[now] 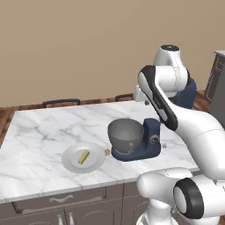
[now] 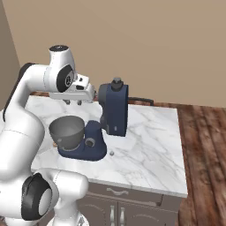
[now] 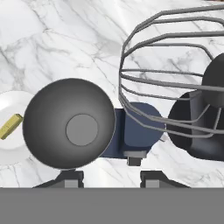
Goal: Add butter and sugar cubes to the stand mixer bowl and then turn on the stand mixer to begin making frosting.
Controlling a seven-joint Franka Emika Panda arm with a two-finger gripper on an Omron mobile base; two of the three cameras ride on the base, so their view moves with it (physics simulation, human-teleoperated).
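The navy stand mixer [image 1: 148,137] stands on the marble counter with its head [image 2: 114,108] tipped up and its wire whisk [image 3: 170,78] lifted clear. The grey stand mixer bowl [image 1: 126,135] sits on the mixer's base and its inside [image 3: 70,122] looks empty. To its left, the yellow butter [image 1: 83,157] lies on a flat white plate [image 1: 70,163]. The tiny tan sugar cube [image 1: 107,151] rests on the counter between plate and mixer base. My gripper [image 2: 73,102] hangs open above the bowl, beside the raised head, with nothing between its fingers [image 3: 70,177].
The counter's front edge [image 1: 88,186] runs just in front of the plate, with cabinet drawers below. Dark chair backs [image 1: 61,102] stand behind the counter. A small grey speck [image 2: 111,153] lies right of the mixer base. A dark cabinet [image 1: 217,83] stands far right.
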